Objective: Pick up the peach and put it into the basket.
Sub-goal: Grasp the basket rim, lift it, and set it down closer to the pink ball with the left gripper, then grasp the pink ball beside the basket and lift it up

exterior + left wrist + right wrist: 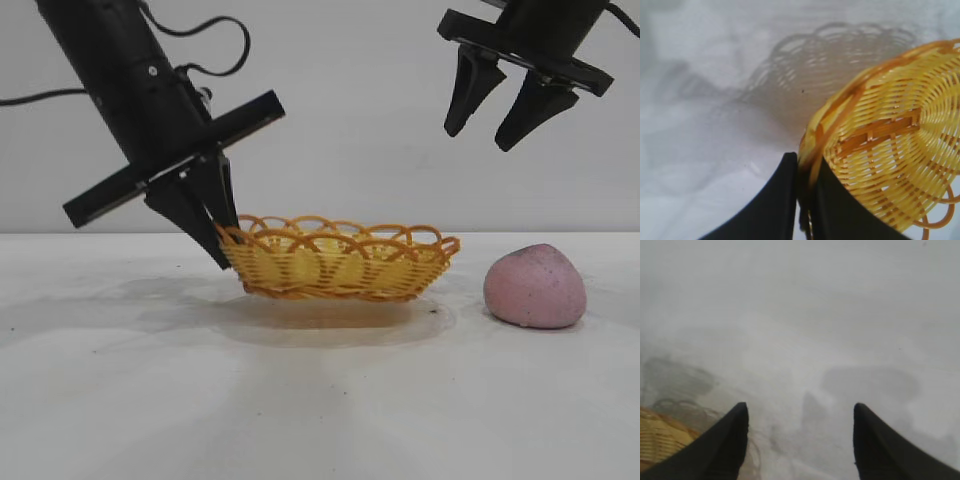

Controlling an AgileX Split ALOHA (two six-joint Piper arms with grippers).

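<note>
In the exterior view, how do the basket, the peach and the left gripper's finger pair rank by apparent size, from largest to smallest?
1. The basket, clearly widest.
2 and 3. The peach and the finger pair of the left gripper look similar in size, so I would not rank them.

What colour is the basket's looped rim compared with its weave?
The basket has an orange looped rim over a yellow weave, clearest in the exterior view.

The basket, a shallow oval of yellow wicker with an orange looped rim, sits tilted, its left end raised off the bench; the peach, a dusty pink speckled lump, rests on the bench just beside the basket's right end, apart from it.
</note>
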